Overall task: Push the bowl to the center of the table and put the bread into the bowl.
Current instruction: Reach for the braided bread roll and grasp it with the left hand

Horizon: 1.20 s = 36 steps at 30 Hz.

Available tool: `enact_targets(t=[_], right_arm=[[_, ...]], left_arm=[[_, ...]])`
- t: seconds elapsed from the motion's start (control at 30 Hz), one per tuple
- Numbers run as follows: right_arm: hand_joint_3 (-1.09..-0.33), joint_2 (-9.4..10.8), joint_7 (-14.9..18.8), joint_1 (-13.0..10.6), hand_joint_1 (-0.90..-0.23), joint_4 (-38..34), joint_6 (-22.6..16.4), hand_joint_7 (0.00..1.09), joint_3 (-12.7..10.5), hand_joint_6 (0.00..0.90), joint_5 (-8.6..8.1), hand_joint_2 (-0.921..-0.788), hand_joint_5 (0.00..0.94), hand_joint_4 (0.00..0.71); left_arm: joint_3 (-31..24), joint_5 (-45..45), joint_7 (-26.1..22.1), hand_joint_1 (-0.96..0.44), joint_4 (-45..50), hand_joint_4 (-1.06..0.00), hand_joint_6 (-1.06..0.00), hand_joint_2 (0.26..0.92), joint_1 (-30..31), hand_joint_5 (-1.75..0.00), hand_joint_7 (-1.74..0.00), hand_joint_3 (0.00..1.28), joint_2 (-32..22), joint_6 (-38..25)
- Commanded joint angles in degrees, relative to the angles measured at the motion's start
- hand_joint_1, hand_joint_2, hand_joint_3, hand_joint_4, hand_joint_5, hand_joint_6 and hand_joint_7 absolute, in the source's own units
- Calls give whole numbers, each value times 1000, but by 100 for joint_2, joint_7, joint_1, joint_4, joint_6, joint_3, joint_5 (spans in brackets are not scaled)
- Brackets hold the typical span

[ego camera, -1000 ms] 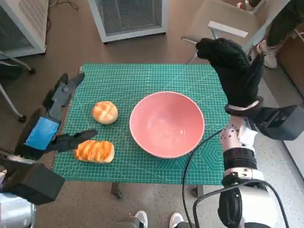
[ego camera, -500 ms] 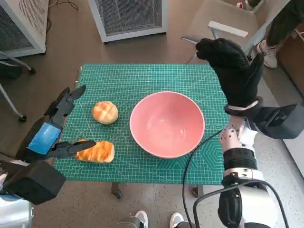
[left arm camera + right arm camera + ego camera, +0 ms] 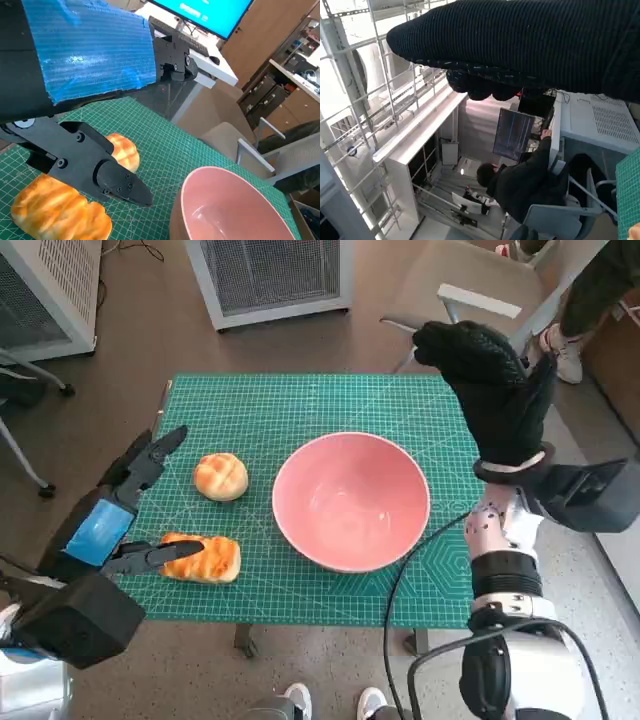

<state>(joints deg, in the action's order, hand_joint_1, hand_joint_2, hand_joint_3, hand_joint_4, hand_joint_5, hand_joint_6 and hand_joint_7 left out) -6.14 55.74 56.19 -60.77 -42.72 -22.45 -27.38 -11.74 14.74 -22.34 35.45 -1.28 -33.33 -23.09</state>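
Fingers (image 3: 150, 455) beside bread (image 3: 201, 558), bowl (image 3: 352, 502) unfilled

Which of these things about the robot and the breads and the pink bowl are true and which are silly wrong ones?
1. The pink bowl has nothing in it. True.
2. Two breads lie on the green mat. True: a round bread and a long bread.
3. The right hand is holding the round bread. False: it is raised beside the bowl and holds nothing.
4. The long bread is already in the bowl. False: it lies on the mat by the left hand.
5. The bowl is blue. False: it is pink.
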Motion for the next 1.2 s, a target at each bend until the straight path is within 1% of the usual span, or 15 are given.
enact_targets(t=[0.03,0.13,0.37,0.47,1.0,1.2], right_arm=[[-613,2,38,-119,-603,-57,47,154,-13,217,-21,-921,3,163],[-615,-48,52,-87,-600,-82,44,158,-23,218,-17,-921,4,165],[-617,-76,75,-61,-594,-113,84,167,-34,219,-31,-921,4,167],[-616,-97,71,-55,-594,-127,66,172,-28,221,-10,-921,5,171],[-619,-116,81,-68,-588,-114,30,188,-14,213,8,-921,5,174],[-619,-124,72,-76,-586,-134,9,194,-16,210,19,-921,4,174]], left_arm=[[32,28,-39,-167,122,-45,-176,790,-33,0,-159,6,-71,-41],[73,54,-66,-157,101,-46,-180,791,-28,-1,-153,6,-103,-62],[77,90,-54,-142,104,-48,-191,790,18,-1,-136,4,-122,-66],[73,135,-55,-125,131,-48,-195,790,61,-1,-128,3,-131,-129],[63,136,-102,-46,199,-50,-220,794,189,-1,-89,3,-145,-296],[35,188,-165,-21,273,-52,-233,795,344,-1,-78,3,-208,-416]])
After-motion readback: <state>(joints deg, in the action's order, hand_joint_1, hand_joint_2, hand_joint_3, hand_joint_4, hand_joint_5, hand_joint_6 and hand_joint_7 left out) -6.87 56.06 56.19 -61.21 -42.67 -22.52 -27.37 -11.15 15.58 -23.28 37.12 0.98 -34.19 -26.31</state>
